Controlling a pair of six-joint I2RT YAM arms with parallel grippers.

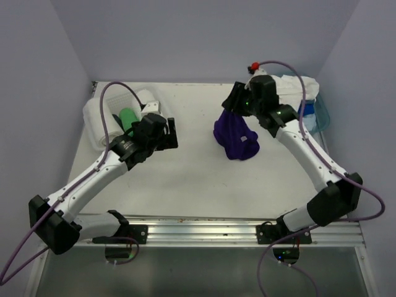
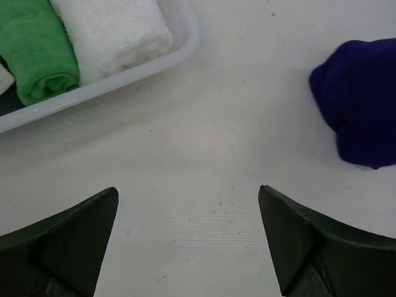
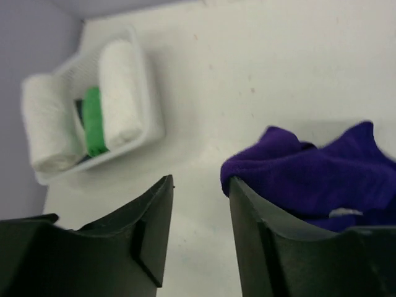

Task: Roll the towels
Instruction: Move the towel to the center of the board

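Purple towel [image 1: 237, 137] lies heaped at one o'clock from centre, against the right gripper [image 3: 201, 182], whose jaws stand apart, gripping nothing. Left gripper [image 2: 189, 198] gapes empty. Rolled green towel [image 1: 128, 117] sits in basket [image 2: 142, 71], ten o'clock.

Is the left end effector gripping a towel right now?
No: in the left wrist view the left end effector is open over bare table, holding nothing, and the purple towel lies apart from it.

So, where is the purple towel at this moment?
In the top view the purple towel sits crumpled on the table, right of centre, just beside the right gripper and across from the white basket on the left.
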